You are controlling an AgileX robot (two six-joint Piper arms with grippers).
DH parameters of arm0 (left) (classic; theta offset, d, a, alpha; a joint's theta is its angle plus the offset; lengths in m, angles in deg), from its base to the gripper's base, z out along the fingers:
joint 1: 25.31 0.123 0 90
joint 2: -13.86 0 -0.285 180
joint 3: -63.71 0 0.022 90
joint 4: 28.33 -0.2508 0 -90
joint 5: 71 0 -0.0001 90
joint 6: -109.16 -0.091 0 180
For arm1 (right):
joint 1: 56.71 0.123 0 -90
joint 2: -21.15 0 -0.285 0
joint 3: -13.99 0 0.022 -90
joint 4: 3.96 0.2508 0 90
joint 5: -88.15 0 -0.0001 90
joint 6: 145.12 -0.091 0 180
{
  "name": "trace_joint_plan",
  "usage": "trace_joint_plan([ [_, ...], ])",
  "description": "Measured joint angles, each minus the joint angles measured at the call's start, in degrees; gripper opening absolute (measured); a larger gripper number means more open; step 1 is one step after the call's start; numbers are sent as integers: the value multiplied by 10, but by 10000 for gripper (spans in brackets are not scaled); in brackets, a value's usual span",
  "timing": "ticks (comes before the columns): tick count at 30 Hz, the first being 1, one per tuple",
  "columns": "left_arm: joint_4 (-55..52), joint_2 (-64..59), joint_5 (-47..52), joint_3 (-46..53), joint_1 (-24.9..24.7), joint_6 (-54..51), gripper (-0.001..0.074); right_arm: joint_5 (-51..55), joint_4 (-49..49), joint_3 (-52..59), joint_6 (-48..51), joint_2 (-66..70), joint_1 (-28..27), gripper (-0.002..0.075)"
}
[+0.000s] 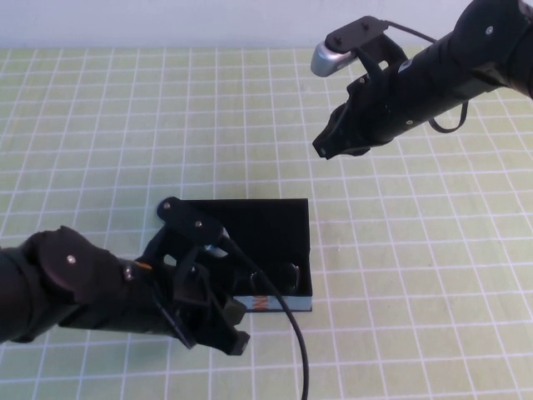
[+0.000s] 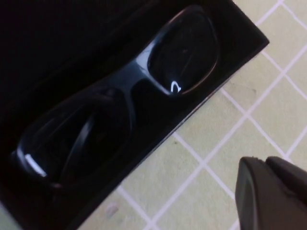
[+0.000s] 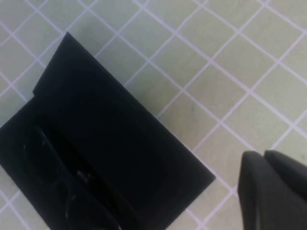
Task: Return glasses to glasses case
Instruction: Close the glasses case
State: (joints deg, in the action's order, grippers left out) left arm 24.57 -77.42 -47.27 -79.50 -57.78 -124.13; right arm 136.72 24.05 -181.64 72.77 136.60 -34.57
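Observation:
The black glasses case [image 1: 265,218] lies open in the middle of the mat, its printed edge facing the front. The black glasses [image 1: 286,276] lie inside it. The left wrist view shows them flat in the case's tray [image 2: 120,103], within the case wall [image 2: 160,141]. My left gripper [image 1: 231,332] is shut and empty, low over the mat just in front of the middle of the case's front edge; it also shows in the left wrist view [image 2: 271,191]. My right gripper [image 1: 335,147] is shut and empty, raised above the mat behind the case's back right corner. The right wrist view shows the case's flap [image 3: 115,124] and, faintly, the glasses [image 3: 72,191].
A green mat with a white grid [image 1: 433,275] covers the table. The left arm's cable [image 1: 287,321] trails across the case's front edge. Open mat lies to the right of and behind the case.

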Motion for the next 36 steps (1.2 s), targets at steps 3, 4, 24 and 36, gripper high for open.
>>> trace_joint_plan([
  [3,68,-29,-8,0,0,-64,-4,0,16,0,13,1,0,-18],
  [4,84,-39,-13,0,0,-79,-4,0,24,-1,17,5,0,-18],
  [24,115,-66,-69,0,0,-105,-4,80,102,-147,31,184,0,-18],
  [36,116,-66,-69,0,0,-109,-4,143,133,-148,31,209,0,-18],
])
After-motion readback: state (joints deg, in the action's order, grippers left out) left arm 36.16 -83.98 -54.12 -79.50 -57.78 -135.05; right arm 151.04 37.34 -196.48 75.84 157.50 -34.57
